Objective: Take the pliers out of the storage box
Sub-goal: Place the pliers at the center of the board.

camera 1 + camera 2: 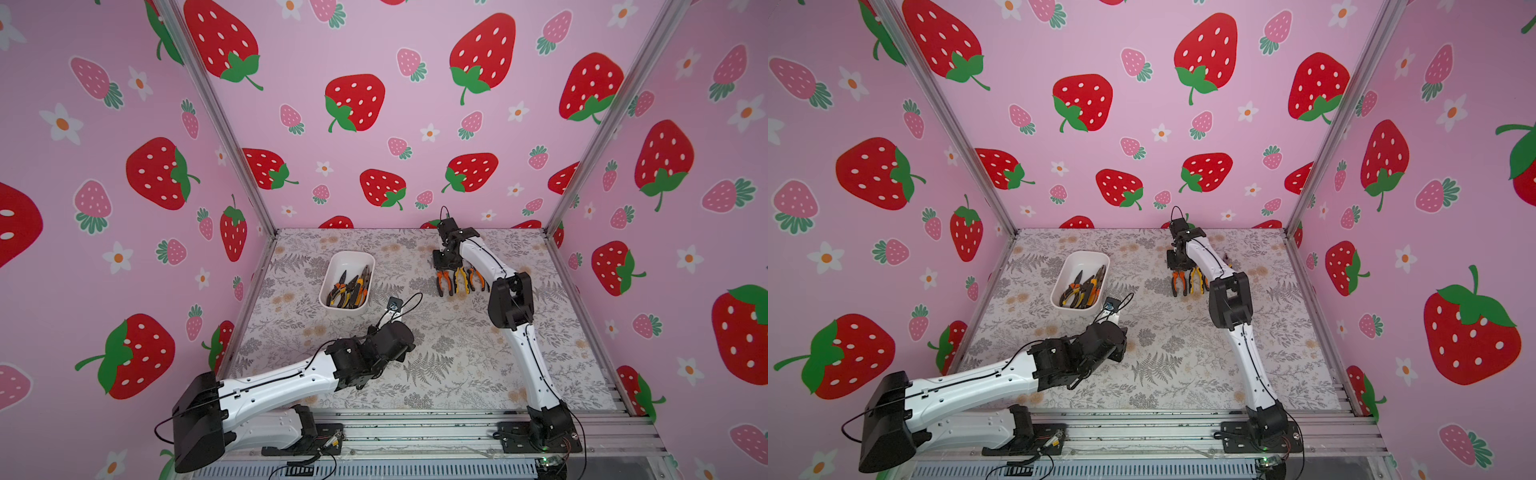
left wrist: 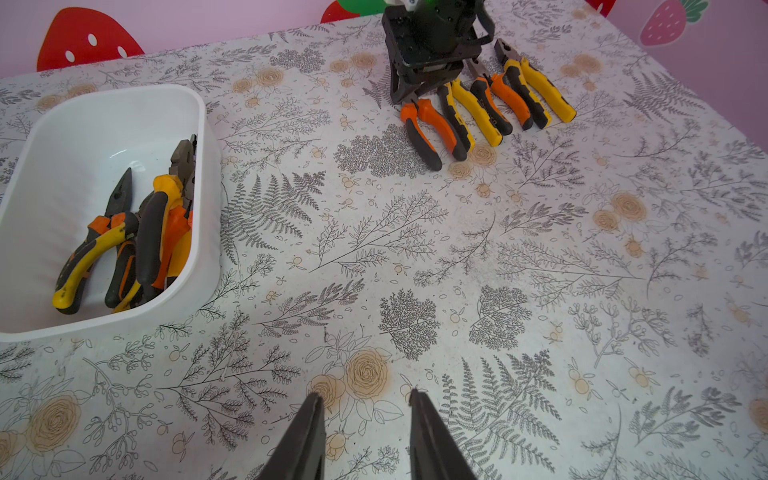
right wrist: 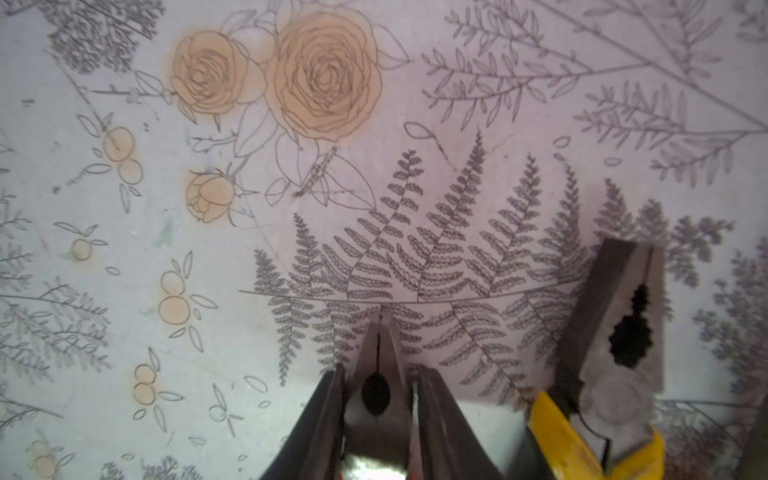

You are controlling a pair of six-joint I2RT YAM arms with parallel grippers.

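The white storage box stands at the back left and holds several pliers in a heap. Several more pliers lie in a row on the table at the back right. My right gripper stands over the row's left end. Its fingers flank the dark head of the orange-handled pliers, which lie on the table, and a thin gap shows on one side. My left gripper hovers open and empty over bare table, near the box.
A yellow-handled pair lies right beside the right gripper's fingers. The floral table cover ends at the pink strawberry walls and, at the front, at the aluminium rails. The left arm's wrist sits in front of the box.
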